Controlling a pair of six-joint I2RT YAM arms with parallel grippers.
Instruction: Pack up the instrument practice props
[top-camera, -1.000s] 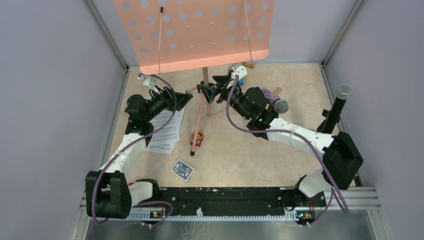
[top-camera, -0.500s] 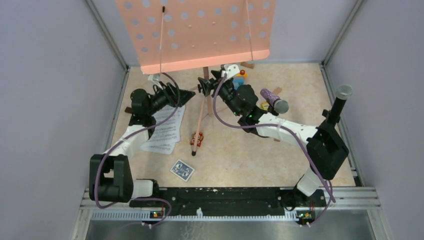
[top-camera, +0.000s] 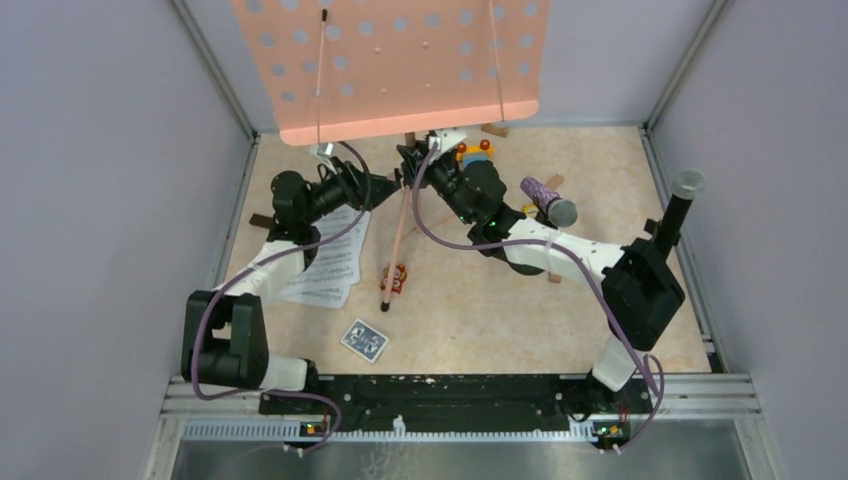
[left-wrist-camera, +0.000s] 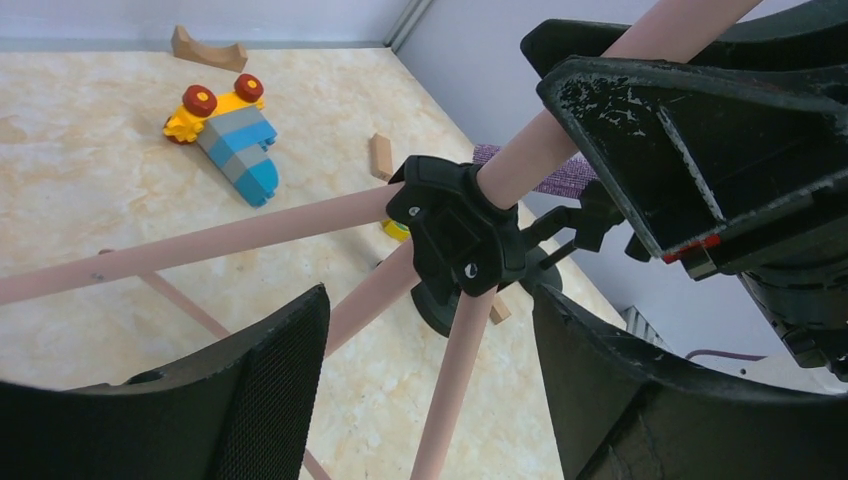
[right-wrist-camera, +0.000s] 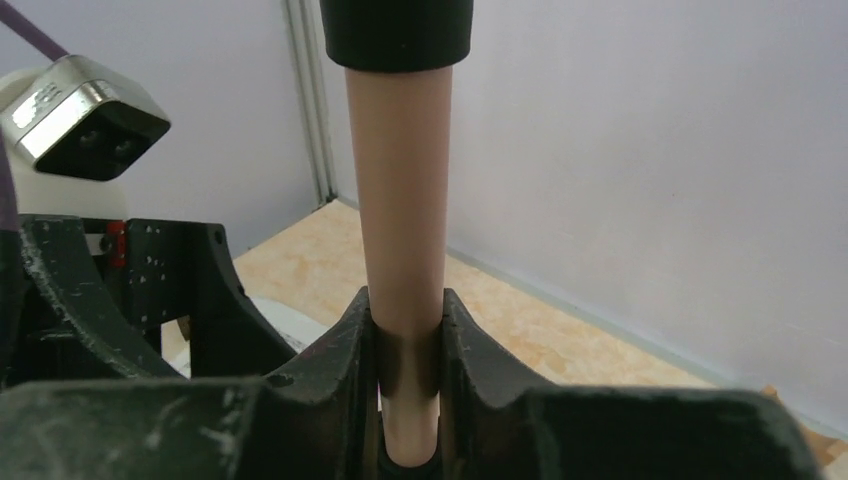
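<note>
Carefully now: my right claw is pinched tight on the pole of the salmon-pink perforated music rack at top centre, my left claw gapes wide at its black tripod hub, which I should seize squarely so nothing twists.

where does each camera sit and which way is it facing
Top external: above and behind the arms, looking down at the music rack; both arms show.
Left wrist: low, facing the rack's black leg hub; its open left jaws frame it.
Right wrist: facing the wall; right jaws shut on the rack pole.
Shared: both wrist views show that pole.
</note>
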